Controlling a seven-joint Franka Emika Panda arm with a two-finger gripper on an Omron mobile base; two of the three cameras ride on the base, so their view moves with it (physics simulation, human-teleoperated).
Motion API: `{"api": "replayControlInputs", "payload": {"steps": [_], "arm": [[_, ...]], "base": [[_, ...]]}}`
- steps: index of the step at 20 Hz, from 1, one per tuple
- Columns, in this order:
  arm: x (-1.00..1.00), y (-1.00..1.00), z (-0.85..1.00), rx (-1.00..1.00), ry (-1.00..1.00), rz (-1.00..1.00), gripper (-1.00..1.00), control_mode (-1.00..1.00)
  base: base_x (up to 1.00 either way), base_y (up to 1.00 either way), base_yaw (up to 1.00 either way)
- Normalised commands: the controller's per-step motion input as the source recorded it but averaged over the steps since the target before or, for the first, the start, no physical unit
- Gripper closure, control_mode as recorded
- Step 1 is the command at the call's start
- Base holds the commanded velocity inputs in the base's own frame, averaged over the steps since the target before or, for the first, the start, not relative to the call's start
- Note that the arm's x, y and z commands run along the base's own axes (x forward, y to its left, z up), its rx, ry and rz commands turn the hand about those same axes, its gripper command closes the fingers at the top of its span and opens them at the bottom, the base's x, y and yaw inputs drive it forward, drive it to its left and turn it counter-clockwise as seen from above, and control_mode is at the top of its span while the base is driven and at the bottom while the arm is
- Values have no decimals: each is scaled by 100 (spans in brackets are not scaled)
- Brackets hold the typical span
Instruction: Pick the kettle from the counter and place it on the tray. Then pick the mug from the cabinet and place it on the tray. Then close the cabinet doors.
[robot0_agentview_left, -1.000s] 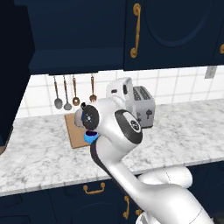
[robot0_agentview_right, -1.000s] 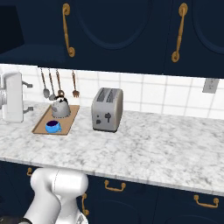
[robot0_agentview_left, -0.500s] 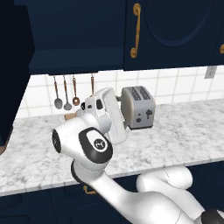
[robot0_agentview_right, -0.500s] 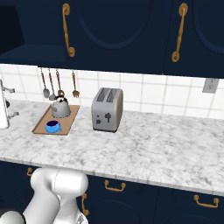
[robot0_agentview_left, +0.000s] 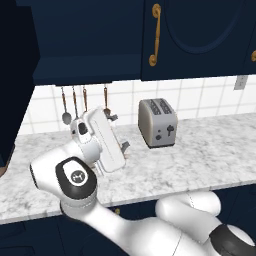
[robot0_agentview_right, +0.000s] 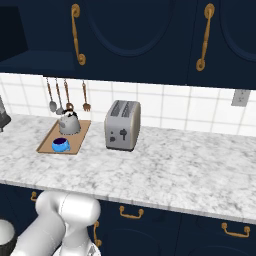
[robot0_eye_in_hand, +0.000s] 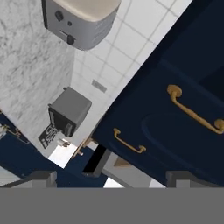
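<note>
Hand has swung left and lower across the left base view over the last second, elbow following left. In the right base view it has slid almost fully off the left edge. Kettle, mug, tray and toaster haven't moved.

- gripper (robot0_eye_in_hand: 111, 178): released, nothing between the fingers (robot0_eye_in_hand: 43, 177), which sit wide apart. In the left base view the gripper (robot0_agentview_left: 118, 132) points right, above the counter's front half.
- Dead ahead in the hand view (view heavily rolled): navy cabinet doors (robot0_eye_in_hand: 175, 127) with curved brass handles, shut. Toaster (robot0_eye_in_hand: 81, 19) sits off to one side of that line, and a grey boxy appliance (robot0_eye_in_hand: 68, 111) stands further off along the counter (robot0_eye_in_hand: 26, 74).
- toaster (robot0_agentview_left: 157, 129): right of the gripper and further back, by the tiled wall, well apart.
- tray (robot0_agentview_right: 82, 131): right base view puts it between the hand's side of the frame and the toaster (robot0_agentview_right: 122, 125), flat on the counter (robot0_agentview_right: 175, 165).
- kettle (robot0_agentview_right: 69, 122): upright on the tray's back end.
- mug (robot0_agentview_right: 61, 145): upright on the tray's front end, just in front of the kettle, apart from it.
- utensils (robot0_agentview_right: 65, 95): hanging on the wall behind the tray.
- cabinet (robot0_agentview_right: 12, 37): above and left of the tray, dark open interior showing. cabinet doors (robot0_agentview_right: 135, 40) to its right are shut.
</note>
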Motion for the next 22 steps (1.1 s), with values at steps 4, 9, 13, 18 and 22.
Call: {"api": "replayControlInputs", "payload": {"steps": [4,9,13,18,22], "arm": [[0,54,-11,-18,1,0,-100,-100],[0,52,-7,-15,0,0,-100,-100],[-4,60,-1,-5,1,0,-100,-100],[-1,63,-15,-7,0,0,-100,-100],[0,59,-20,-7,0,0,-100,-100]], "base": [[0,0,0],[0,0,0],[0,0,0],[0,0,0],[0,0,0]]}}
